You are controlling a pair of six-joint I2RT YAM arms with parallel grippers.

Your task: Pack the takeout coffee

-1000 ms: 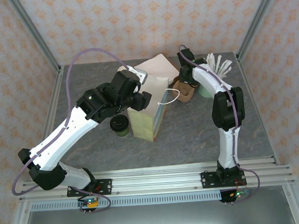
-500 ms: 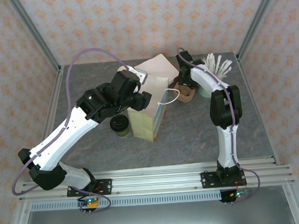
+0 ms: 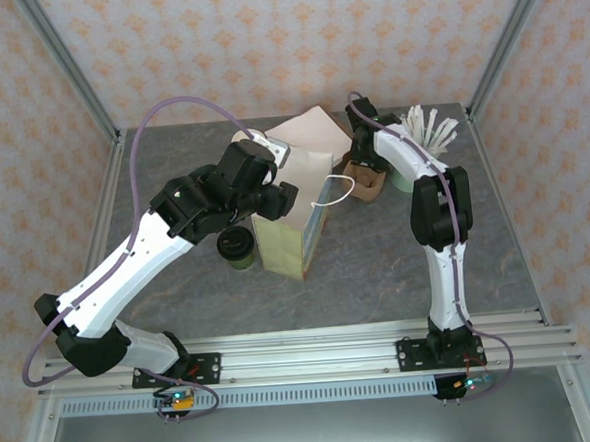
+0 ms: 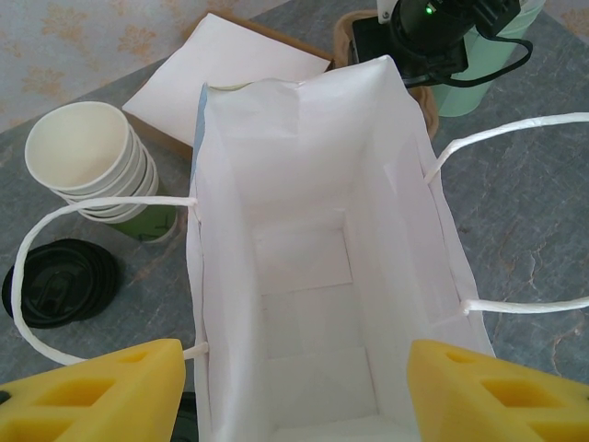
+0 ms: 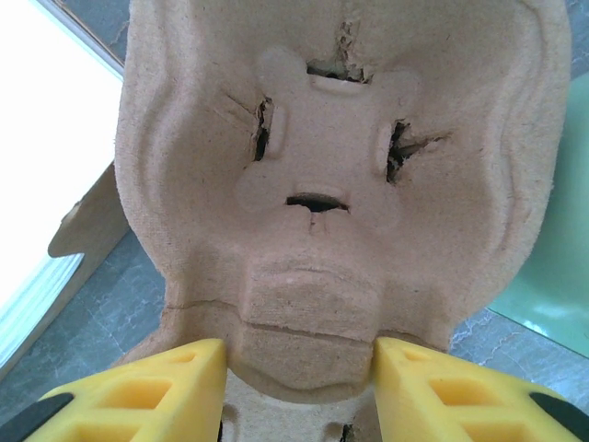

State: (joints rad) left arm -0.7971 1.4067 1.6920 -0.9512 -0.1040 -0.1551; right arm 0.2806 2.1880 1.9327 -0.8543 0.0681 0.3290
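The takeout coffee (image 3: 235,247), a small green cup with a black lid, stands on the table just left of the white paper bag (image 3: 293,221). The bag stands upright and open, and its inside (image 4: 313,276) is empty. My left gripper (image 4: 296,354) hovers open over the bag's near end, with one yellow finger outside each long wall. My right gripper (image 5: 299,354) is at the back right. Its fingers press both sides of a ridge on the brown pulp cup carrier (image 5: 322,184).
A stack of lidless cream cups (image 4: 92,166) and a stack of loose black lids (image 4: 60,281) sit left of the bag. A stack of flat white sheets (image 4: 221,69) lies behind it. A mint cup (image 3: 405,179) holding white sticks stands beside the carrier (image 3: 368,181). The bag's string handles (image 4: 515,138) stick out sideways.
The right arm's elbow has shifted slightly left and its gripper has settled lower onto the carrier. The left arm, bag and coffee have not moved.
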